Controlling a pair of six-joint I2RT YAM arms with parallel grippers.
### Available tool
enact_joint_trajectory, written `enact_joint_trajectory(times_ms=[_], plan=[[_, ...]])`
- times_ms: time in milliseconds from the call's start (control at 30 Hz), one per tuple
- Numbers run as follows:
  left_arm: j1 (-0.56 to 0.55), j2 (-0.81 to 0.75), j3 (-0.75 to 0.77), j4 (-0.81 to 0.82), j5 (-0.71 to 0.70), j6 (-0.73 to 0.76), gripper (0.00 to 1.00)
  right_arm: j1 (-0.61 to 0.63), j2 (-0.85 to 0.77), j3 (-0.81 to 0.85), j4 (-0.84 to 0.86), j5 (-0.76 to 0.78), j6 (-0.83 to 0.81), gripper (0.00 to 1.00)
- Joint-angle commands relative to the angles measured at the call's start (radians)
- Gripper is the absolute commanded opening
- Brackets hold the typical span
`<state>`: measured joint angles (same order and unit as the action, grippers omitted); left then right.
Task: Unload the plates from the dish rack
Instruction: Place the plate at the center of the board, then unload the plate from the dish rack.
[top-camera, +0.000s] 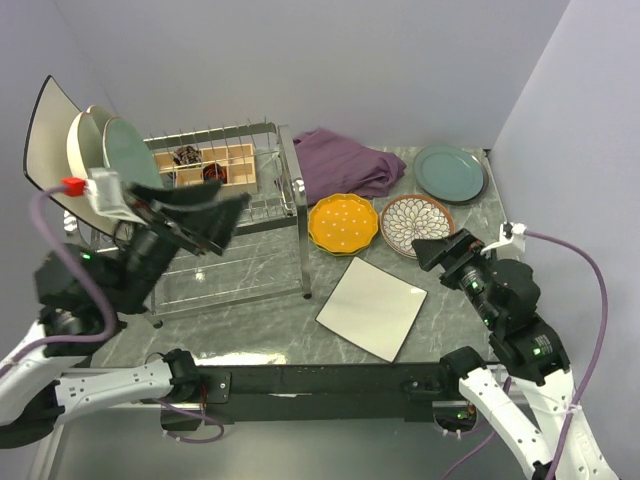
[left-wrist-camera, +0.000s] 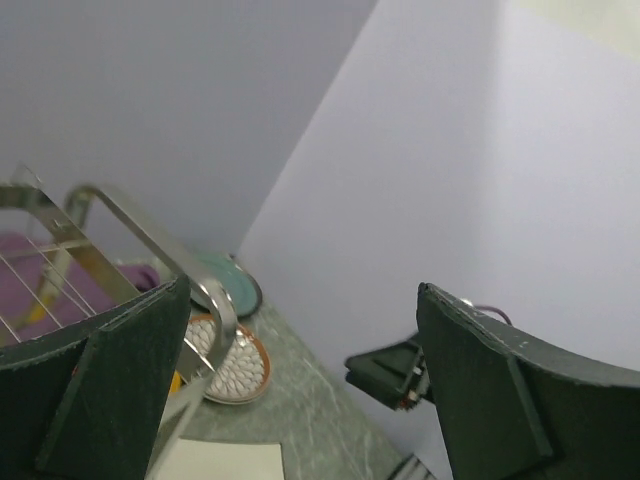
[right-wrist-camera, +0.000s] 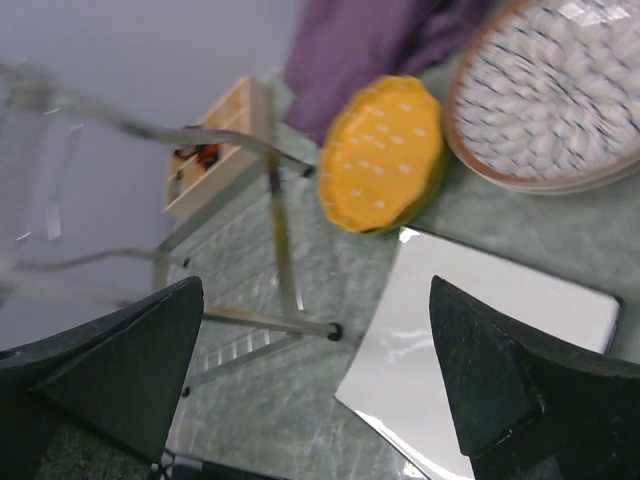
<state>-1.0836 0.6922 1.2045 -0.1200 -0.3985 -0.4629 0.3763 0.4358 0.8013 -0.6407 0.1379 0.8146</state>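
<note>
wrist views: left claw (left-wrist-camera: 302, 297) wide open, empty; right claw (right-wrist-camera: 315, 290) wide open, apparently touching nothing

Marble table (top-camera: 245, 322): dish rack (top-camera: 290, 190) L; purple cloth (top-camera: 345, 165), teal plate (top-camera: 450, 172), orange plate (top-camera: 343, 223), patterned plate (top-camera: 416, 224), white sq plate (top-camera: 372, 307)

The top view is bright and evenly lit by soft, diffuse light, so the shadows on the tabletop (top-camera: 250, 325) are weak and the white square plate (top-camera: 372, 308) shows only a pale sheen. In the right wrist view the dish rack (right-wrist-camera: 277, 235) is smeared by motion blur, the brown-patterned plate (right-wrist-camera: 560, 90) is a little soft, and white glare lies on the square plate. The left wrist view is sharper, with a bright reflection on the rack's steel tube.
</note>
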Motion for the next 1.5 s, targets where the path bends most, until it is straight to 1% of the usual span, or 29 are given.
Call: enact_joint_trajectory(times_ms=[0, 33, 67, 100, 133, 200, 233, 300, 333, 367, 433, 467, 500, 533, 600, 633, 667, 733, 767, 933, 1133, 1167, 1233, 1267, 1333, 1400, 1467], plan=[[-0.002, 0.073, 0.208, -0.136, -0.194, 0.127, 0.99, 0.001, 0.049, 0.087, 0.114, -0.170, -0.176, 1.00], [-0.002, 0.095, 0.248, -0.165, -0.235, 0.148, 0.99, 0.001, 0.053, 0.085, 0.145, -0.214, -0.187, 1.00], [-0.002, 0.137, 0.291, -0.237, -0.291, 0.194, 0.99, 0.000, 0.050, 0.064, 0.165, -0.237, -0.192, 1.00], [-0.002, 0.159, 0.372, -0.266, -0.350, 0.217, 0.99, -0.001, 0.049, 0.047, 0.189, -0.265, -0.193, 1.00], [-0.002, 0.176, 0.406, -0.288, -0.481, 0.271, 0.99, 0.001, 0.044, 0.026, 0.238, -0.285, -0.193, 1.00], [-0.002, 0.210, 0.466, -0.299, -0.584, 0.332, 0.99, 0.001, 0.027, -0.039, 0.282, -0.323, -0.189, 1.00], [-0.002, 0.211, 0.469, -0.275, -0.659, 0.405, 1.00, 0.000, 0.023, -0.056, 0.312, -0.330, -0.189, 1.00], [-0.002, 0.204, 0.466, -0.195, -0.681, 0.489, 0.99, 0.000, 0.014, -0.091, 0.334, -0.339, -0.193, 1.00], [-0.002, 0.199, 0.463, -0.167, -0.707, 0.553, 0.99, 0.001, 0.012, -0.102, 0.352, -0.339, -0.199, 1.00], [-0.004, 0.198, 0.463, -0.146, -0.729, 0.581, 0.98, 0.001, 0.009, -0.118, 0.361, -0.336, -0.204, 1.00], [-0.002, 0.205, 0.471, -0.092, -0.764, 0.666, 0.95, 0.000, 0.009, -0.135, 0.387, -0.330, -0.216, 1.00], [-0.002, 0.214, 0.465, -0.067, -0.814, 0.700, 0.94, 0.001, 0.014, -0.139, 0.394, -0.330, -0.219, 1.00], [-0.002, 0.219, 0.454, -0.041, -0.836, 0.737, 0.93, 0.001, 0.017, -0.140, 0.397, -0.333, -0.222, 1.00], [-0.002, 0.224, 0.440, 0.024, -0.861, 0.813, 0.92, 0.001, 0.026, -0.139, 0.398, -0.336, -0.229, 1.00], [-0.002, 0.227, 0.393, 0.078, -0.898, 0.872, 0.88, 0.000, 0.032, -0.142, 0.401, -0.351, -0.232, 1.00], [-0.002, 0.230, 0.385, 0.092, -0.905, 0.886, 0.86, -0.001, 0.031, -0.145, 0.404, -0.356, -0.232, 1.00], [-0.002, 0.233, 0.386, 0.079, -0.908, 0.882, 0.81, 0.001, 0.026, -0.146, 0.406, -0.359, -0.232, 1.00], [-0.002, 0.239, 0.400, 0.027, -0.916, 0.831, 0.77, 0.001, 0.017, -0.154, 0.409, -0.357, -0.230, 1.00], [-0.002, 0.240, 0.405, -0.005, -0.919, 0.823, 0.72, 0.000, 0.003, -0.157, 0.411, -0.353, -0.230, 1.00], [-0.002, 0.224, 0.354, 0.042, -0.968, 0.865, 0.69, 0.000, -0.028, -0.174, 0.411, -0.330, -0.232, 1.00], [-0.002, 0.193, 0.323, 0.033, -1.001, 0.851, 0.63, 0.001, -0.032, -0.174, 0.404, -0.320, -0.236, 1.00], [-0.002, 0.191, 0.328, 0.014, -1.001, 0.843, 0.63, 0.001, -0.034, -0.175, 0.404, -0.319, -0.236, 1.00], [-0.002, 0.194, 0.320, -0.007, -0.998, 0.845, 0.67, -0.001, -0.040, -0.175, 0.406, -0.317, -0.236, 1.00], [-0.002, 0.201, 0.305, -0.012, -0.994, 0.854, 0.71, 0.001, -0.042, -0.177, 0.408, -0.317, -0.236, 1.00], [-0.001, 0.234, 0.294, 0.003, -0.997, 0.898, 0.73, -0.001, -0.045, -0.175, 0.404, -0.316, -0.239, 1.00], [-0.001, 0.265, 0.319, -0.012, -0.987, 0.891, 0.77, 0.001, -0.046, -0.175, 0.401, -0.308, -0.242, 1.00], [-0.001, 0.315, 0.383, -0.085, -0.946, 0.863, 0.83, -0.001, -0.048, -0.175, 0.398, -0.304, -0.246, 1.00]])
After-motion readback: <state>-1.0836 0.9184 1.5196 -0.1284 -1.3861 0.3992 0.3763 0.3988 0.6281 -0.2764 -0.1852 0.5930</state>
